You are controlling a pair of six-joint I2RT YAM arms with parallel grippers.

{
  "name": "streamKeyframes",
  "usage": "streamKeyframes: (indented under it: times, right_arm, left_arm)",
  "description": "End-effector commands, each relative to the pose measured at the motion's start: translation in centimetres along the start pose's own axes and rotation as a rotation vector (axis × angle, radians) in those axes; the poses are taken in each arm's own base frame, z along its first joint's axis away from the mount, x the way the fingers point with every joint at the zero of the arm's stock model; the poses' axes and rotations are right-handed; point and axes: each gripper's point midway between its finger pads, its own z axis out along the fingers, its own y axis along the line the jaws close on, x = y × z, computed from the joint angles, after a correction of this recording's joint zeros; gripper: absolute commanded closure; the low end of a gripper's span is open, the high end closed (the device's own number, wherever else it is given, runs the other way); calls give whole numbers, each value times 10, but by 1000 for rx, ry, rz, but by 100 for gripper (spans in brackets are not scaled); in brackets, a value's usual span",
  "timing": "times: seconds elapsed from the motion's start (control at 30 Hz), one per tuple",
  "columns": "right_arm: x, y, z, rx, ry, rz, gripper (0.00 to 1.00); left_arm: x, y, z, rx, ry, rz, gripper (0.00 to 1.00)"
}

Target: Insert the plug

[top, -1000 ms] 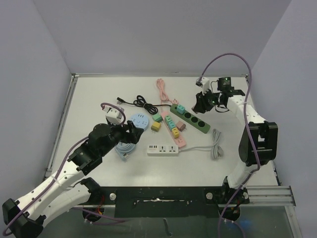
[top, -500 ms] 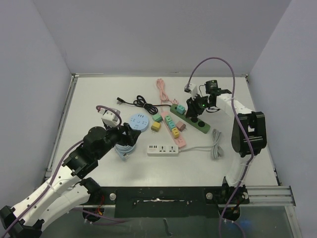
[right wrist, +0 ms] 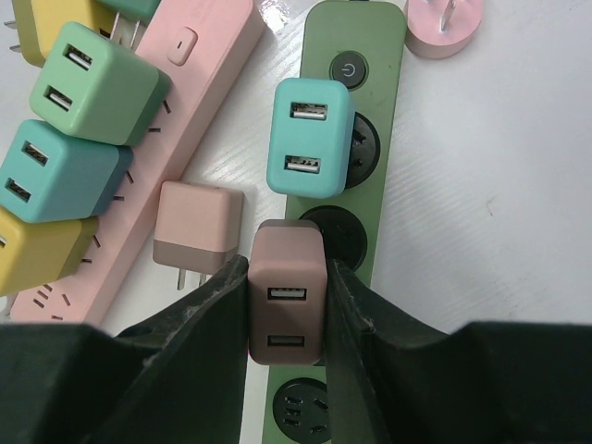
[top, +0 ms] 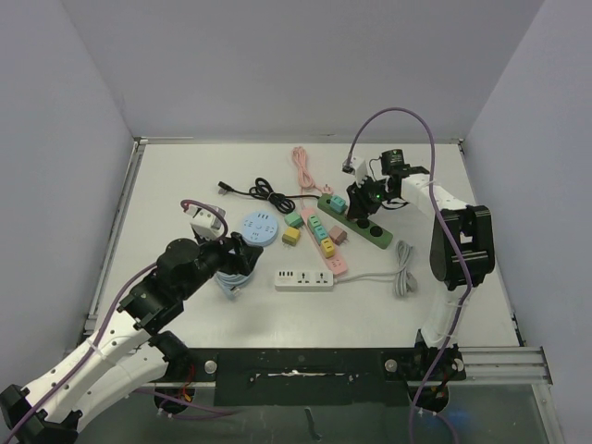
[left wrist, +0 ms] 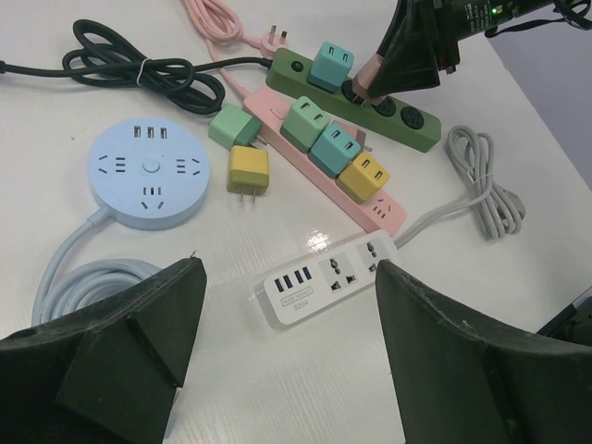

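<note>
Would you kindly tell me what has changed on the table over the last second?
The right gripper, shut on the brown plug, moved left over the green power strip and now holds the plug above a free socket beside the teal charger. The left gripper, open and empty, drew back toward its base. Nothing else moved.

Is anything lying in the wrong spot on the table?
Yes. A yellow charger and a green charger lie loose between the blue round socket and the pink power strip, plugged into nothing. A tan charger lies beside that strip too.
</note>
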Motion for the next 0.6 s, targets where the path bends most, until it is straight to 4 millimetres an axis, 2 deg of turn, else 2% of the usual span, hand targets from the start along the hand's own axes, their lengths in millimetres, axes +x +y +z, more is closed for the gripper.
streamKeyframes:
  times: [0.0, 0.1, 0.3, 0.4, 0.57]
  right_arm:
    - [-18, -29, -7, 116, -23, -80, 100]
    - [-25, -32, -11, 135, -36, -76, 100]
    - [-55, -19, -29, 87, -142, -87, 100]
    - [-51, -23, -28, 102, -126, -83, 100]
    - [-34, -25, -17, 78, -64, -66, 100]
  left_arm:
    - [-16, -11, -1, 46, -58, 4, 27]
    - [-16, -10, -1, 46, -59, 5, 27]
    - [-16, -10, -2, 45, -63, 6, 27]
    - [-16, -10, -2, 47, -65, 6, 27]
    - [-15, -10, -2, 48, -63, 8, 27]
